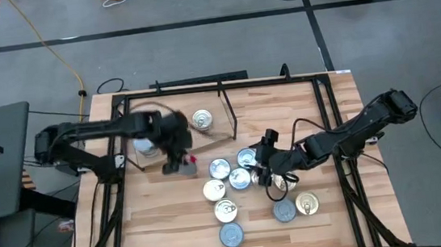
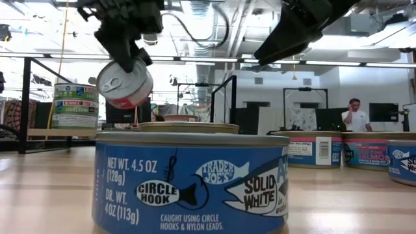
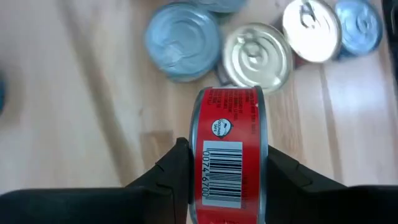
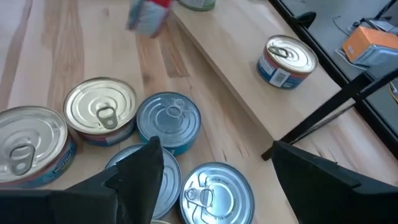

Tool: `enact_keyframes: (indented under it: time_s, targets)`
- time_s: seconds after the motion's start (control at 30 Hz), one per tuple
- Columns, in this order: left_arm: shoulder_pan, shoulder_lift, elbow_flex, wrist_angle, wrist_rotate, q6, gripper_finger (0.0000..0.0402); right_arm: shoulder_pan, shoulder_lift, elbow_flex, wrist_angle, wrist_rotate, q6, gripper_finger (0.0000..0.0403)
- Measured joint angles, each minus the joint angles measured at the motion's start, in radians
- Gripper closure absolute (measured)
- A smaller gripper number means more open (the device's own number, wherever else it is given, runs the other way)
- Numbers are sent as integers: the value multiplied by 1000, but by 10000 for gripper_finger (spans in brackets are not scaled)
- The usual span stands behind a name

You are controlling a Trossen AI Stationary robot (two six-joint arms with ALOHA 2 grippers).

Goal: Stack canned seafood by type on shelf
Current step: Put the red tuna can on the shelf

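Two dark arms, as we see them from above. We note that the left arm point(image 1: 100, 135), at nine o'clock, is built of matte black tubular links with rounded joint housings. The right arm point(image 1: 359, 126), at three o'clock, shares this black finish, and a thin black cable point(image 1: 306, 123) loops beside its forearm. In the wrist views we find the left fingers point(image 3: 168, 177) and the right fingers point(image 4: 140, 171) to be broad, black, angular plates with bevelled edges.

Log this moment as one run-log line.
left gripper: shut on red-labelled tin, lifted off the table | right gripper: open, above loose tins | shelf: tins visible, stacking unfinished
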Motion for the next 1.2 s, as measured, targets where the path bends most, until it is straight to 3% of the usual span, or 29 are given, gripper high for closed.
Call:
enact_keyframes:
  time_s: [0.4,0.87,1.03,1.2]
  targets:
    - [446,61,0,-33,201,83,275,-11,0,0,25,-25,-17,78]
    - [633,219,0,-60,301,108,256,-8,0,0,41,-26,-30,78]
    - [640,229,0,-50,250,121,209,-9,0,0,40,-27,-37,78]
    - [640,214,0,-35,64,133,151,-13,0,0,40,-29,-45,78]
